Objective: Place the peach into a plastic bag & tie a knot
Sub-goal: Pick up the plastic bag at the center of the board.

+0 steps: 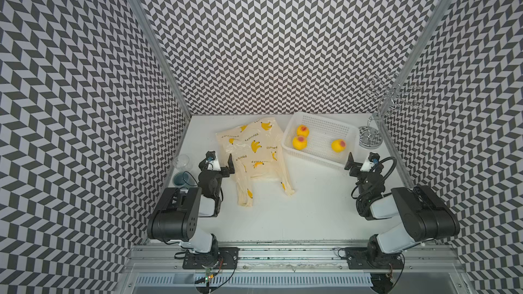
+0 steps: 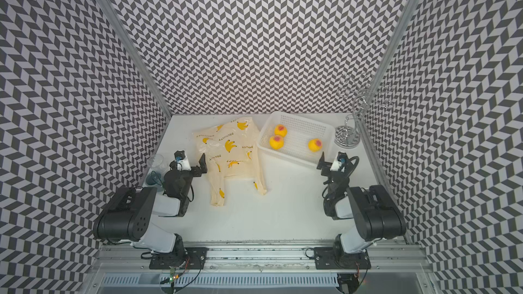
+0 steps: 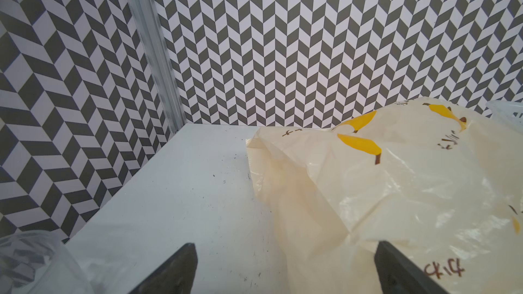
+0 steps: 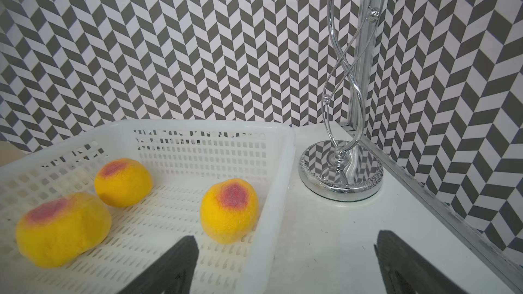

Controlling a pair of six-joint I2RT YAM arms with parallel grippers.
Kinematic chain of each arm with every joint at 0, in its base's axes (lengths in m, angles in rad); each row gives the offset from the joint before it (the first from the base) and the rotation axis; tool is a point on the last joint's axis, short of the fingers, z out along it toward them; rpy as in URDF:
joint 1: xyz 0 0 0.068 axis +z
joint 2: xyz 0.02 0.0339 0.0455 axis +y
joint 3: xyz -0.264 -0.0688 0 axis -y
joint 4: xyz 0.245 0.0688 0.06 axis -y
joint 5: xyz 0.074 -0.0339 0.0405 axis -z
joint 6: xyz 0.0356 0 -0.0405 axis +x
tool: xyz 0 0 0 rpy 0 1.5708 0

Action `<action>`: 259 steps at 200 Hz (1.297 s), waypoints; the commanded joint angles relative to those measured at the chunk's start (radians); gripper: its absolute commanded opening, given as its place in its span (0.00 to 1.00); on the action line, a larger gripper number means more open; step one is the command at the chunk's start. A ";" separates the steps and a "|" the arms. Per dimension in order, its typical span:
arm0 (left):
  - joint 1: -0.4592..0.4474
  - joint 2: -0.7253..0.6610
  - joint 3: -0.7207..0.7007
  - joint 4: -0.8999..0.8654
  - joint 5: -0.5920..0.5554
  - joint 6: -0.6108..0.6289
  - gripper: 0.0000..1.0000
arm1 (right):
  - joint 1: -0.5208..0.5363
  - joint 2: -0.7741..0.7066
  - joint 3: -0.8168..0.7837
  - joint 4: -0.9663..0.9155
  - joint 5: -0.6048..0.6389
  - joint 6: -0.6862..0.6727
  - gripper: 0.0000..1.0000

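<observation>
Both top views show the bag (image 1: 252, 148) lying flat on the table (image 1: 305, 210). Its two handles (image 1: 246, 193) point toward the robot and are not tied yet. Three peaches sit in the white basket (image 1: 319, 137) beside it. Both tools are wide open and hold nothing.

What could go wrong? The bag is thin and its mouth is shut flat. So the left tool (image 3: 285, 246) could pinch both sides at once, and then a peach would just roll off the top. The right tool (image 4: 285, 236) has the basket wall between its fingers (one finger over the basket, one outside). Going straight down could bump the wall and shove the basket.

One peach (image 4: 229, 210) lies just ahead of the right tool, inside the basket and close to that wall. The bag's edge lies right under one finger of the left tool.
</observation>
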 commanded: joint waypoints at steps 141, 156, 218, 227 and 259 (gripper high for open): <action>0.009 0.002 0.012 0.038 0.005 0.003 0.99 | 0.029 0.001 -0.011 0.092 0.041 -0.046 0.99; 0.008 -0.015 0.023 0.010 -0.049 -0.018 0.99 | 0.053 -0.015 -0.032 0.121 0.111 -0.046 1.00; -0.094 -0.318 0.069 -0.289 -0.354 -0.069 0.99 | 0.077 -0.066 0.010 0.028 0.170 -0.065 1.00; -0.096 -0.345 0.083 -0.331 -0.379 -0.103 0.99 | 0.101 -0.176 0.106 -0.203 0.201 -0.078 1.00; -0.170 -0.417 0.195 -0.562 -0.476 -0.198 0.99 | 0.167 -0.389 0.469 -1.008 0.181 0.250 0.99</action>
